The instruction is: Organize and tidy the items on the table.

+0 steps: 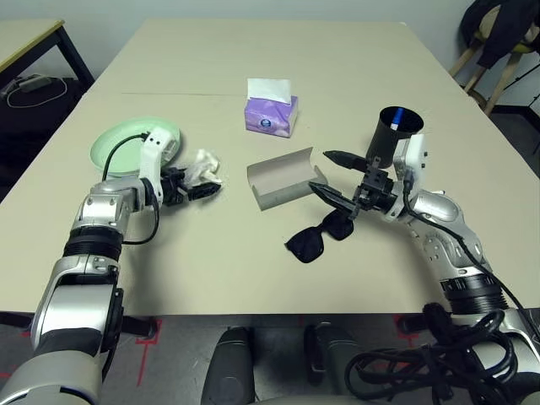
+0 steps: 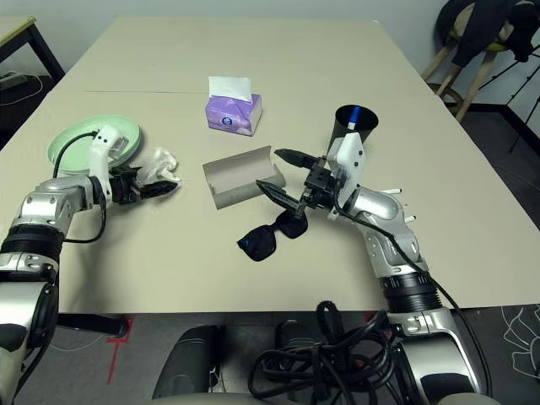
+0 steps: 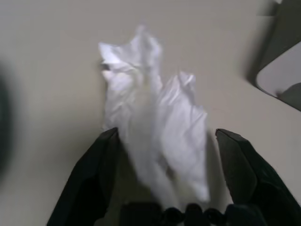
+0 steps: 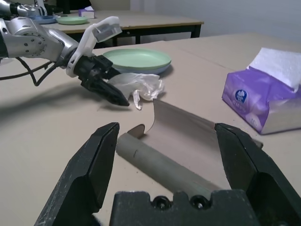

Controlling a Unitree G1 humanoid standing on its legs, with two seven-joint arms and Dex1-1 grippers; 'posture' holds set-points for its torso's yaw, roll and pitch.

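Note:
My left gripper (image 1: 199,188) is open, its fingers (image 3: 101,155) either side of the crumpled white tissue (image 1: 205,164), which lies just right of the mint green plate (image 1: 126,143). In the left wrist view the tissue (image 3: 150,122) sits between both pads. The grey glasses case (image 1: 283,179) lies open in the middle of the table (image 1: 253,261). My right gripper (image 1: 319,170) hovers open at its right end, above the black sunglasses (image 1: 316,238). Behind that wrist stands the black cup (image 1: 390,135) with the blue-and-white pen (image 1: 396,116) in it.
A purple tissue box (image 1: 271,114) stands behind the case. A black-legged desk (image 1: 34,34) is at the far left and wooden chairs (image 1: 498,51) at the far right. Cables (image 1: 439,354) hang at the front right edge.

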